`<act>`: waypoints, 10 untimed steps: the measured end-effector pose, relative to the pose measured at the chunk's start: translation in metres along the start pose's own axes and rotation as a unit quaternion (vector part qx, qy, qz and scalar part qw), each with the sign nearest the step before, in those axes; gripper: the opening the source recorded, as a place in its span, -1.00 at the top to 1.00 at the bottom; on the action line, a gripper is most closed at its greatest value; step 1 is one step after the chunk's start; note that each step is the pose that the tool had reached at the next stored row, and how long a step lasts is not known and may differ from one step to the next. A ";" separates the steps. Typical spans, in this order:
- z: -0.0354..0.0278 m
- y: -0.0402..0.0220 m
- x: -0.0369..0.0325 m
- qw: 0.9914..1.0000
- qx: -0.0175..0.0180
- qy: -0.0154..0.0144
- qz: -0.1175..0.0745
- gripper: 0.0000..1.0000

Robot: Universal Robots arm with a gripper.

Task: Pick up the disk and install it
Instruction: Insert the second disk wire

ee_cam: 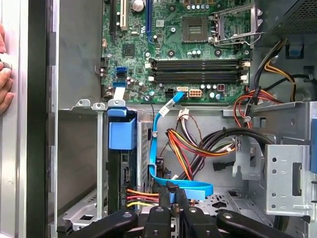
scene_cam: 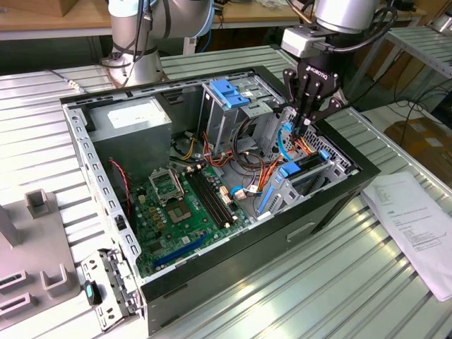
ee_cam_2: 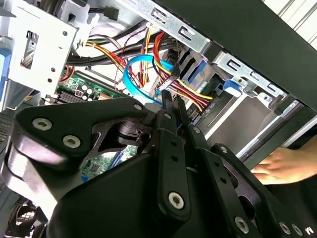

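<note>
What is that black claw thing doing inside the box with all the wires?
That is a robot arm's black metal gripper, its claw. The box is an open black computer case on a ribbed metal table. One picture is taken from outside; the two wrist views ride on the arm. The fingers are close together beside a thin blue flat cable; I can't tell if they pinch it. A flat disk with blue plastic rails sits in a metal bay. A person's hand rests at the case's edge.

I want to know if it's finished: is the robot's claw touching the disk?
Apart. In the first wrist view the gripper sits by the blue cable, with a clear gap to the disk standing in its bay.
</note>
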State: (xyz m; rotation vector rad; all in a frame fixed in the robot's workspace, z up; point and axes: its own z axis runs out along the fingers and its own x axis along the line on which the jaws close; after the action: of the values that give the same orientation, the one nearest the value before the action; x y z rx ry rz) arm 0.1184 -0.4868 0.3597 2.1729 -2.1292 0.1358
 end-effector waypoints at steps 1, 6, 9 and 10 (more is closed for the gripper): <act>0.0004 0.0000 0.0003 1.000 0.001 0.000 0.000 0.67; 0.0037 0.0021 0.0091 1.000 0.006 -0.003 0.001 0.67; 0.0065 0.0049 0.0170 1.000 0.007 -0.010 0.001 0.67; 0.0073 0.0056 0.0193 1.000 0.008 -0.012 0.001 0.67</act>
State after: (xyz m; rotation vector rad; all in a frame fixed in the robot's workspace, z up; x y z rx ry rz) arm 0.1132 -0.5071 0.3550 2.1914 -2.1498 0.1282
